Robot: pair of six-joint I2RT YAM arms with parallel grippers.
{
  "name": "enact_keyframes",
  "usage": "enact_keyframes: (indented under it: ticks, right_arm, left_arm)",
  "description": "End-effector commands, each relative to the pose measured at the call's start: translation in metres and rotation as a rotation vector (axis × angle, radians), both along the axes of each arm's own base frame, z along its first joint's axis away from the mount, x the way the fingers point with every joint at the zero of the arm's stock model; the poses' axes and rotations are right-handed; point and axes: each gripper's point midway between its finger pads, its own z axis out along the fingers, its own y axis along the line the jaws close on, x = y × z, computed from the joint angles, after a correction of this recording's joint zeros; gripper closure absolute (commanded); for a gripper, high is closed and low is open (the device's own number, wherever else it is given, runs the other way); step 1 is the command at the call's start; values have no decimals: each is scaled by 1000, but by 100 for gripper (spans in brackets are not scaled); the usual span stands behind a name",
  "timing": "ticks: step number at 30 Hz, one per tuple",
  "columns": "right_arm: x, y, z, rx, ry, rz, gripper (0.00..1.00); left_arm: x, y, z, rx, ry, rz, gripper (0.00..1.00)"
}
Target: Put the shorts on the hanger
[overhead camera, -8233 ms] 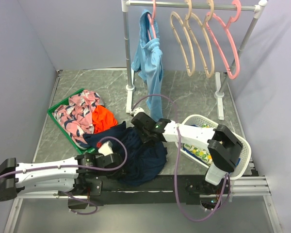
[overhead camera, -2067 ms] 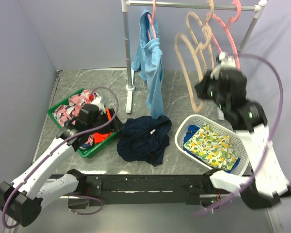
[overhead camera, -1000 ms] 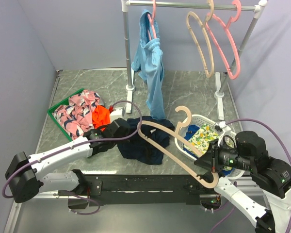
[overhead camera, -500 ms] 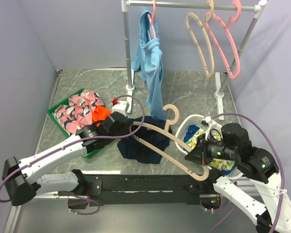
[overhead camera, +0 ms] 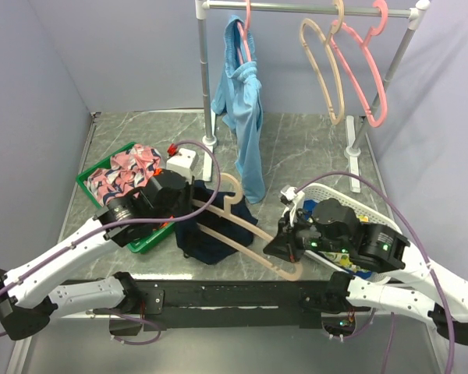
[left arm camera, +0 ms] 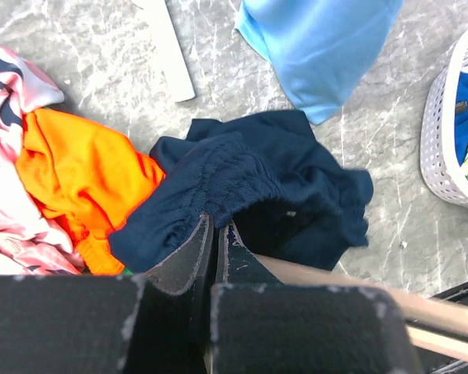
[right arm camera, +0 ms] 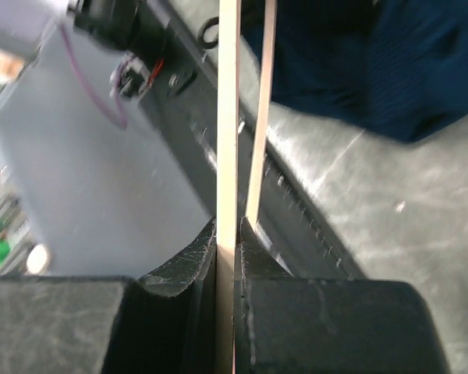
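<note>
The dark navy shorts [overhead camera: 210,240] lie bunched on the table's front middle. My left gripper [overhead camera: 186,210] is shut on their gathered waistband and holds that edge lifted; the left wrist view shows the band [left arm camera: 218,183] pinched at the gripper [left arm camera: 216,227]. My right gripper [overhead camera: 275,248] is shut on the beige hanger [overhead camera: 290,269], which lies slanted over the shorts with its hook toward the back left. A hanger bar [left arm camera: 359,284] passes under the raised fabric. The right wrist view shows the hanger [right arm camera: 228,117] clamped in the gripper [right arm camera: 228,230], with the shorts [right arm camera: 390,70] beyond.
A green bin [overhead camera: 93,178] of patterned and orange clothes [left arm camera: 78,171] stands at the left. A white basket [overhead camera: 351,195] with printed cloth is at the right. The rack [overhead camera: 205,78] behind holds a light-blue garment [overhead camera: 246,101], a second beige hanger [overhead camera: 327,70] and pink hangers [overhead camera: 359,70].
My right arm has carried the hanger left, to the shorts. My left gripper has risen and pulled the waistband up and back toward the bin.
</note>
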Motion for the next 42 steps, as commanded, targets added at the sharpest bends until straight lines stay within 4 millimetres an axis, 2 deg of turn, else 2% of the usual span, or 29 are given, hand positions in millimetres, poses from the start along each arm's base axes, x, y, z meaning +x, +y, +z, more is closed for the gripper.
enact_keyframes:
  ticks: [1,2,3,4,8,9,10,12,13,15,16,18,20,22,24,26,29,31,34,38,42]
  right_arm:
    - [42,30,25,150,-174,-118,100]
    - [52,39,31,194,-201,-148,100]
    - [55,45,14,183,-194,-145,100]
    - [57,53,6,182,-190,-141,100]
    - [66,87,-8,248,-247,-151,100]
    - [70,88,-14,232,-264,-177,100]
    - [68,100,-11,265,-280,-171,100]
    - [69,106,-21,253,-292,-185,100]
    - [69,109,-20,261,-300,-188,100]
    - [69,112,-24,249,-308,-195,100]
    - [70,113,-26,244,-312,-199,100]
    - [71,113,-30,233,-317,-200,100]
    - [72,115,-32,228,-321,-199,100]
    - [72,117,-34,220,-319,-195,100]
    - [72,118,-37,213,-318,-191,100]
    - [71,120,-38,216,-313,-183,100]
    - [71,121,-40,212,-310,-180,100]
    - [71,122,-43,200,-307,-177,100]
    - [71,123,-47,188,-305,-175,100]
    - [70,125,-50,182,-301,-171,100]
    - [69,129,-53,168,-302,-162,100]
  left_arm:
    - [-4,-3,37,-97,-88,-53,99]
    - [-9,-5,35,-105,-75,-76,99]
    - [-12,-6,33,-114,-68,-92,99]
    - [-18,-8,29,-129,-58,-122,99]
    - [-26,-6,21,-161,-46,-133,99]
    - [-28,-6,22,-174,-45,-137,98]
    - [-28,-7,19,-179,-36,-133,94]
    - [-27,-3,14,-173,-29,-108,83]
    - [-27,-2,13,-169,-24,-102,66]
    - [-26,3,13,-163,-33,-83,53]
    - [-26,4,16,-172,-38,-73,42]
    - [-27,6,28,-206,-67,-77,42]
    - [-32,3,37,-233,-87,-118,48]
    - [-42,-5,48,-287,-115,-195,50]
    - [-47,-9,51,-325,-135,-239,50]
    - [-49,-11,53,-345,-146,-253,41]
    - [-38,-5,52,-345,-186,-189,29]
    - [-34,-11,54,-360,-201,-197,22]
    - [-28,-22,58,-389,-196,-193,23]
    - [-13,-27,75,-495,-244,-118,25]
    - [-3,-36,64,-496,-218,-89,30]
